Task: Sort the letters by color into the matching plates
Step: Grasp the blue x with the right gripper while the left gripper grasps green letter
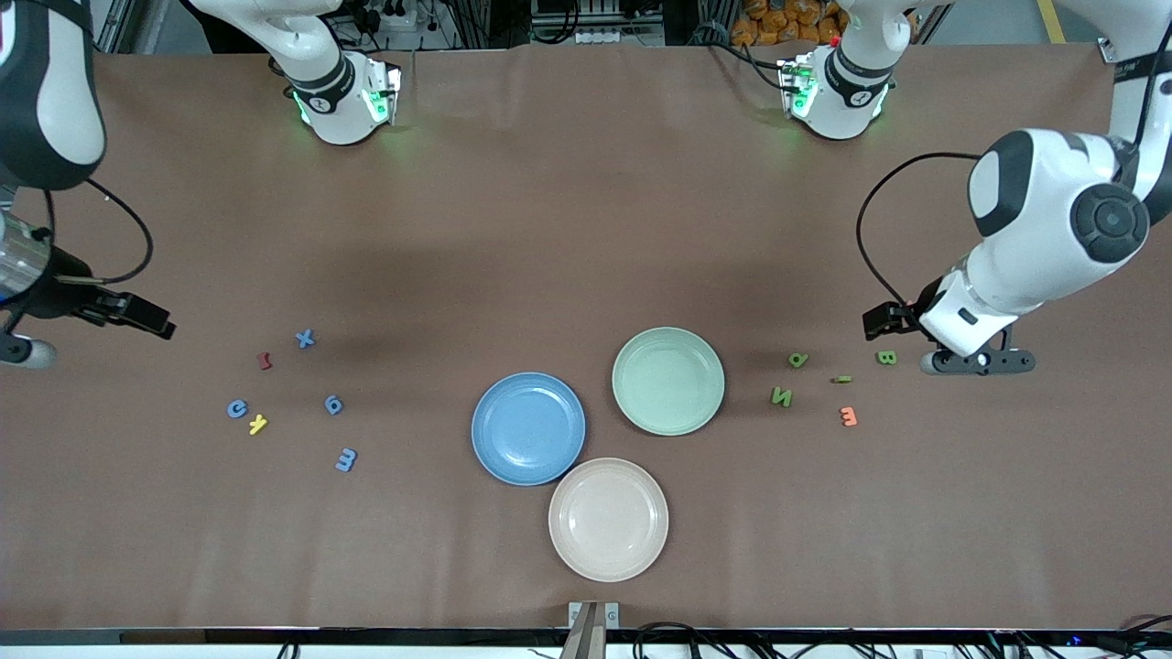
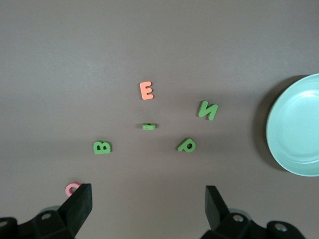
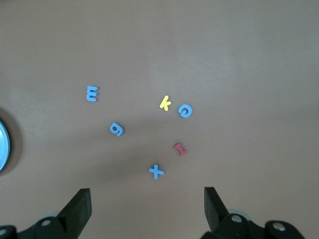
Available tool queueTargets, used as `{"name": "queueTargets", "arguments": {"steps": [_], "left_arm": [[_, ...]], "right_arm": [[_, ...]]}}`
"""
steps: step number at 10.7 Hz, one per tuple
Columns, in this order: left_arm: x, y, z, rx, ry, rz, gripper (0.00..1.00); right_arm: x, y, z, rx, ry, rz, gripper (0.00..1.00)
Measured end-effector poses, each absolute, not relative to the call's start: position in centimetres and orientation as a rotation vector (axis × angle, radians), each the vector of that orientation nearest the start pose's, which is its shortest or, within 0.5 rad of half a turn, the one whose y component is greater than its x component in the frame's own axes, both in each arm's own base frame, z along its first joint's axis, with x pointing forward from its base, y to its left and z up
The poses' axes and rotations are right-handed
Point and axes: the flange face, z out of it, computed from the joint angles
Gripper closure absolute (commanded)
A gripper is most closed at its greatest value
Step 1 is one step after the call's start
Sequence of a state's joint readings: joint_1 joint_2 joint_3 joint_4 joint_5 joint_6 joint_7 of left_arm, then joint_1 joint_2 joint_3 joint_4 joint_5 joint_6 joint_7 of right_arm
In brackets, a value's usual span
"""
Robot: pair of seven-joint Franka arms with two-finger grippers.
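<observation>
Four blue letters lie at the blue plate's nine o'clock (yellow K among them); green letters at the green plate's three o'clock, beside an orange E. Left gripper and right gripper hover above, fingers apart. Brown tabletop.

- The left gripper hangs over the brown table, its two black fingers spread wide with nothing between them.
- An orange letter E lies flat on the table.
- Four green letters lie near it: an N, a P, a B and a small piece seen edge-on, its shape unclear.
- A pink letter peeks out just beside one finger, partly hidden.
- The pale mint green plate sits apart from the letters, empty, cut off by the view's edge.
</observation>
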State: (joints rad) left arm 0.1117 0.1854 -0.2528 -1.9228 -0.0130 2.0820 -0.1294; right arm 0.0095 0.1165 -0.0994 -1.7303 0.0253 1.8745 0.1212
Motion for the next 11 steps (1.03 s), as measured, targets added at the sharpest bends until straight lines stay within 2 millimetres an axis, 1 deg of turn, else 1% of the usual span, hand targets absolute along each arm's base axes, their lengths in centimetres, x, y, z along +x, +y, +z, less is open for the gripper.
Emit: {"name": "queueTargets", "arguments": {"steps": [1, 2, 3, 4, 5, 6, 7, 8, 9, 10, 11], "left_arm": [[59.5, -7.7, 38.1, -3.201, -0.012, 0.057, 0.07], [60.0, -7.6, 36.4, -3.201, -0.020, 0.059, 0.14], [60.4, -7.3, 34.6, -3.178, -0.012, 0.058, 0.15], [60.8, -7.2, 32.9, -3.157, -0.034, 0.053, 0.17], [61.1, -7.3, 31.3, -3.142, -0.061, 0.043, 0.18], [61.3, -7.3, 30.0, -3.130, -0.068, 0.038, 0.21], [61.5, -7.6, 28.9, -3.125, -0.080, 0.036, 0.21], [61.5, -8.1, 27.9, -3.127, -0.095, 0.047, 0.24], [61.4, -8.6, 27.0, -3.129, -0.106, 0.061, 0.24], [61.4, -9.1, 26.3, -3.130, -0.118, 0.070, 0.25], [61.5, -9.3, 25.7, -3.134, -0.118, 0.066, 0.25]], "right_arm": [[59.8, -4.9, 48.9, -3.094, 0.350, -0.042, 0.00], [59.5, -4.7, 46.6, -3.087, 0.354, -0.042, 0.00], [59.1, -4.2, 44.5, -3.084, 0.345, -0.045, 0.00], [58.7, -3.2, 42.5, -3.087, 0.295, -0.053, 0.00], [58.2, -1.7, 40.4, -3.095, 0.186, -0.049, 0.00], [57.5, -0.8, 38.6, -3.101, 0.069, -0.040, 0.00], [56.7, -0.2, 36.7, -3.102, -0.062, -0.034, 0.00], [55.8, 0.1, 34.8, -3.097, -0.222, -0.037, 0.00], [54.9, 0.1, 33.3, -3.081, -0.398, -0.031, 0.00], [54.3, 0.0, 32.4, -3.056, -0.556, -0.022, 0.00], [54.0, -0.3, 31.9, -3.034, -0.668, -0.018, 0.00]]}}
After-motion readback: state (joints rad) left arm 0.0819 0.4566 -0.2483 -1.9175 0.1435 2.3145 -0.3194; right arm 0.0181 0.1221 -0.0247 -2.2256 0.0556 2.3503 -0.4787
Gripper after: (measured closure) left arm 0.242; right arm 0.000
